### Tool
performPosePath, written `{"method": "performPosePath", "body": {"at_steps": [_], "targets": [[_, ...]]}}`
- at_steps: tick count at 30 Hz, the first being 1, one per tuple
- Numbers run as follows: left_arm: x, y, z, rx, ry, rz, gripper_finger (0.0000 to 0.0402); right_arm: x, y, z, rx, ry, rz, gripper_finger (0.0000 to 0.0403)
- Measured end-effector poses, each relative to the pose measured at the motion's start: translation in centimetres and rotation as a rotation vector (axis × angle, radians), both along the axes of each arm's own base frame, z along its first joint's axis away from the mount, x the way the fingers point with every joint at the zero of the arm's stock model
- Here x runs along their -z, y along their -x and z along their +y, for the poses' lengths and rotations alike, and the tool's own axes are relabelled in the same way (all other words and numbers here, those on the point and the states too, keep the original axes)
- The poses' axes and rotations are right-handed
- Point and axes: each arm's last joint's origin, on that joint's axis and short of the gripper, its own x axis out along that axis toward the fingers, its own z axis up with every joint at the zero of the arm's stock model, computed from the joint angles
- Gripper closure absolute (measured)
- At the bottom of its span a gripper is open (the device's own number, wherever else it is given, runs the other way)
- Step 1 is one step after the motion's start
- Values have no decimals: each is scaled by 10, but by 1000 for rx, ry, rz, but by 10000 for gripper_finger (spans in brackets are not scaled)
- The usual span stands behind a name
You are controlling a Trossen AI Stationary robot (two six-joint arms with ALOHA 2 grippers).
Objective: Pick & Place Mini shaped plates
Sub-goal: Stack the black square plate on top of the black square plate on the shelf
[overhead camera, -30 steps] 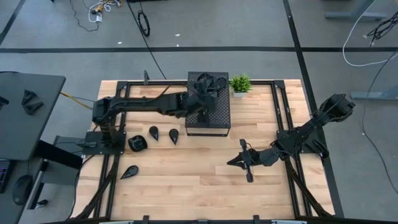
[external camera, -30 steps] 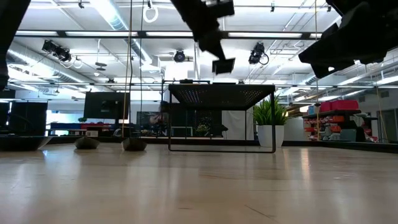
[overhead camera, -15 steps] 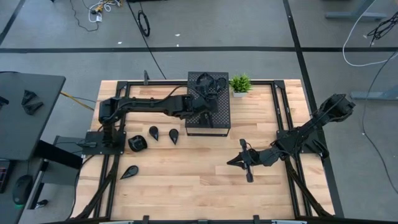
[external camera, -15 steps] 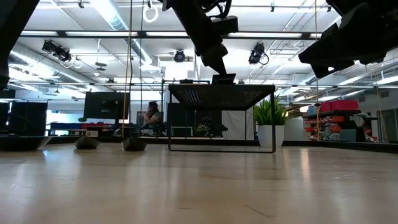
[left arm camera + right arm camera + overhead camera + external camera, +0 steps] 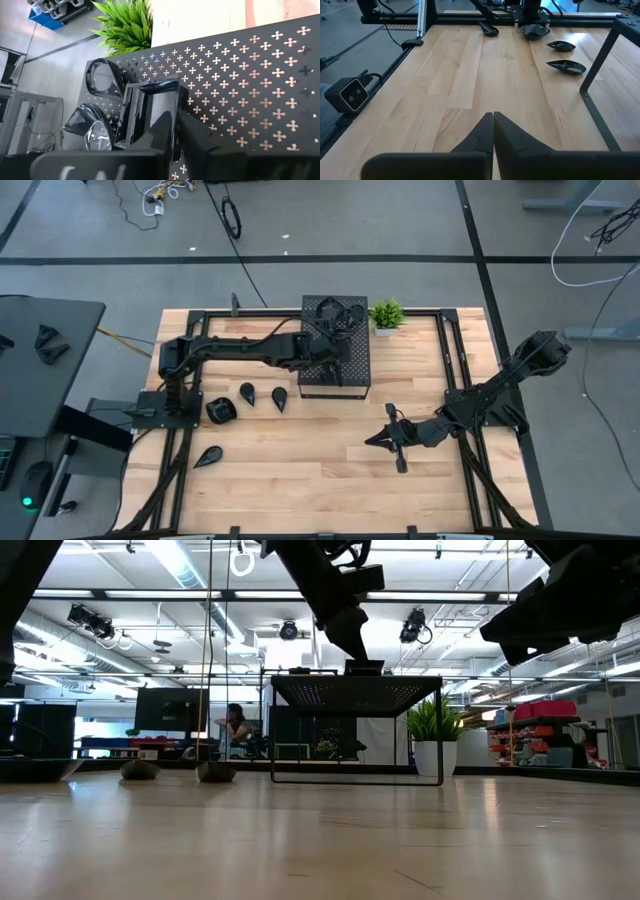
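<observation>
My left gripper [image 5: 175,122] is over the black perforated box [image 5: 336,372], just opening on a glossy black square plate [image 5: 142,117]. In the low view this gripper [image 5: 352,640] has the plate [image 5: 363,667] right at the box top. Two teardrop plates [image 5: 102,77] [image 5: 90,134] lie on the box top beside it. On the table left of the box lie a rounded plate [image 5: 218,410], two teardrop plates [image 5: 247,392] [image 5: 279,398] and a leaf plate [image 5: 207,457]. My right gripper [image 5: 372,440] [image 5: 493,117] is shut and touches nothing, out over bare wood. My left gripper is loosening on the square plate's raised rim [image 5: 172,92] between its two fingers, one finger [image 5: 162,132] inside the dish and one [image 5: 197,137] outside. The fingers slant down from above. The plate is tilted, its far side at the perforated box top [image 5: 240,75].
A small green potted plant [image 5: 386,314] stands at the box's far right corner. A black frame [image 5: 445,340] runs round the table's edge. Bare wood [image 5: 300,465] spreads across the near middle of the table. A person shows far off in the room [image 5: 236,725].
My left gripper has come down, bringing the square plate from well above the box to its top. It has begun to open on the plate. The right arm has kept still.
</observation>
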Motion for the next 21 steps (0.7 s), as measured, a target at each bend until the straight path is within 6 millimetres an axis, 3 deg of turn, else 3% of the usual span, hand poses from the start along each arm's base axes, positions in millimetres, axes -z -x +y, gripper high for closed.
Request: {"method": "performPosePath", "body": {"at_steps": [7,10,21], "targets": [[-4,1,-2,-2,-30,-2,294,0,0,0,0,0,0,389],[-8,2,-4,22,-62,6,285,0,0,0,0,0,0,389],[-5,3,0,60,-72,54,367,0,0,0,0,1,0,389]]}}
